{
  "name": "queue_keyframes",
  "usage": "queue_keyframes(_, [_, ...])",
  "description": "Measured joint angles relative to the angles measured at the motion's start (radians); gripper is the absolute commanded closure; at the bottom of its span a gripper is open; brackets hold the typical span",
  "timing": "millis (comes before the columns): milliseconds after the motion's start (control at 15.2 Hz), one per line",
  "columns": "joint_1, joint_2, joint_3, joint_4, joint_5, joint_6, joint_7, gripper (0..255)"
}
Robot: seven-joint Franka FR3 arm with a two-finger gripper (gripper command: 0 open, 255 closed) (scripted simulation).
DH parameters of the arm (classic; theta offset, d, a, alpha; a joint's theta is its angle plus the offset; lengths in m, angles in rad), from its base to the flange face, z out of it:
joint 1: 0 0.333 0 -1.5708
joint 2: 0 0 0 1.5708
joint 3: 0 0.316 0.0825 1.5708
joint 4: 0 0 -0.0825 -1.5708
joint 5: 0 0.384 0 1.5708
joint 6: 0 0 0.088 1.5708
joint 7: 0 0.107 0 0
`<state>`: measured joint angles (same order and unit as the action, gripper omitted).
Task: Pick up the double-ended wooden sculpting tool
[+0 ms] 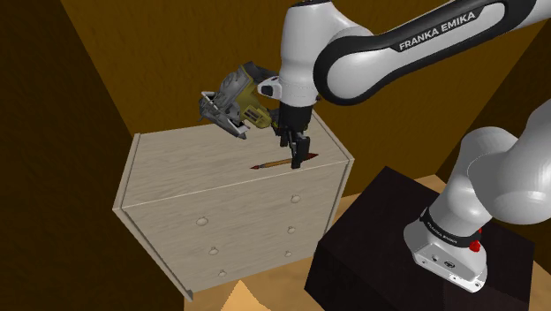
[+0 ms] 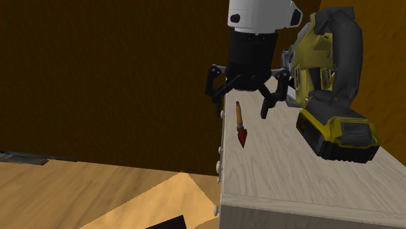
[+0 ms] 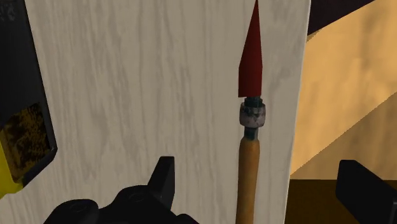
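The jaws stand apart astride the sculpting tool [image 3: 248,167], which lies untouched on the dresser [image 1: 194,177]; closing and lifting remain.

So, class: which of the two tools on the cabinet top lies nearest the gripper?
The slim red-tipped tool, between the open fingers of the gripper; the bulky yellow-and-black saw sits aside.

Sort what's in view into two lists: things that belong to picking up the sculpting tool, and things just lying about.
Belongs to the job:
sculpting tool, wooden handle, red tip, lying on the dresser top
gripper, open, the tool between its fingers, untouched

Just lying about:
circular saw, yellow and black, on the same top beside the gripper
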<state>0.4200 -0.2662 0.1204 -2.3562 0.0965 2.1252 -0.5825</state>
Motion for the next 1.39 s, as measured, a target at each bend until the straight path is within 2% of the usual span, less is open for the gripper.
queue_keyframes(132, [0.000,0.008,0.000,-0.018,0.001,0.026,-0.002,0])
queue_keyframes(198, [0.000,0.010,0.000,-0.022,0.001,0.031,-0.003,255])
queue_keyframes(858, [0.000,0.009,0.001,-0.020,0.000,0.037,-0.001,255])
queue_keyframes(1386, [0.000,-0.021,-0.003,0.042,-0.001,-0.063,0.001,255])
